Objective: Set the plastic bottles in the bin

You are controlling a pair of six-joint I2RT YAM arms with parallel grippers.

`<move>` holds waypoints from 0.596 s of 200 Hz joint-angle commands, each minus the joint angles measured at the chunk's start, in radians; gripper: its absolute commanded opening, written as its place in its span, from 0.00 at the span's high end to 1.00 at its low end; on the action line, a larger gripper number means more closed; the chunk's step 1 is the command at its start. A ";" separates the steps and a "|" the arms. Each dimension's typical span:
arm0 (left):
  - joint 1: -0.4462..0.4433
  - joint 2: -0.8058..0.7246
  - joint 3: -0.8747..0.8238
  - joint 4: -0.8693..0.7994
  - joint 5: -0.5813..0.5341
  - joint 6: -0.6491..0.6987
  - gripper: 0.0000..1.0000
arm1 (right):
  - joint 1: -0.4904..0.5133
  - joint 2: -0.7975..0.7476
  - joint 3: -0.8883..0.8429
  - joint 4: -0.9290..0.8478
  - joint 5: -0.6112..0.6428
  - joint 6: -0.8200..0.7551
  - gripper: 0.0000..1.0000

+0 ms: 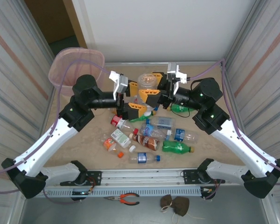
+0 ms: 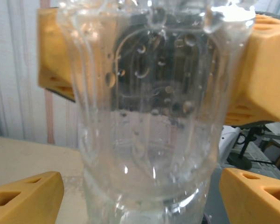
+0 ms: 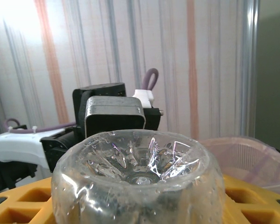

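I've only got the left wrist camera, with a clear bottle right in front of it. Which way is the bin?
Observer: The bin stands at the far left corner, left of the clear bottle.
Operator: How many bottles lie on the table?
Observer: About ten, clustered mid-table, green bottles among them.
Operator: Anything else loose?
Observer: Orange-handled pliers lie in front of the rail.

We see a clear bottle (image 2: 149, 116) beaded with droplets, a pale pink ribbed bin (image 1: 77, 65) at ten o'clock, a green bottle (image 1: 176, 148) at five and orange-handled pliers (image 1: 126, 199) at six. The surface (image 1: 84, 135) is mottled beige (walls (image 3: 130, 46) striped grey and orange).
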State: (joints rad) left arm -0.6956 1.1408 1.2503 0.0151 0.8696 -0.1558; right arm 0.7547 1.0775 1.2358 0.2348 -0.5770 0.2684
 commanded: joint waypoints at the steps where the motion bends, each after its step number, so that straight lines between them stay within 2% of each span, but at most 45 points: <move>1: -0.021 0.010 0.042 0.049 0.048 0.037 0.17 | 0.021 -0.008 0.045 0.047 -0.013 -0.033 0.52; 119: -0.027 0.008 0.054 0.041 0.079 0.042 0.44 | 0.090 -0.025 0.049 -0.023 0.063 -0.105 0.51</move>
State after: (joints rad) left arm -0.7174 1.1568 1.2770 0.0429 0.9348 -0.1234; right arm 0.8322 1.0771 1.2587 0.2199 -0.5434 0.1970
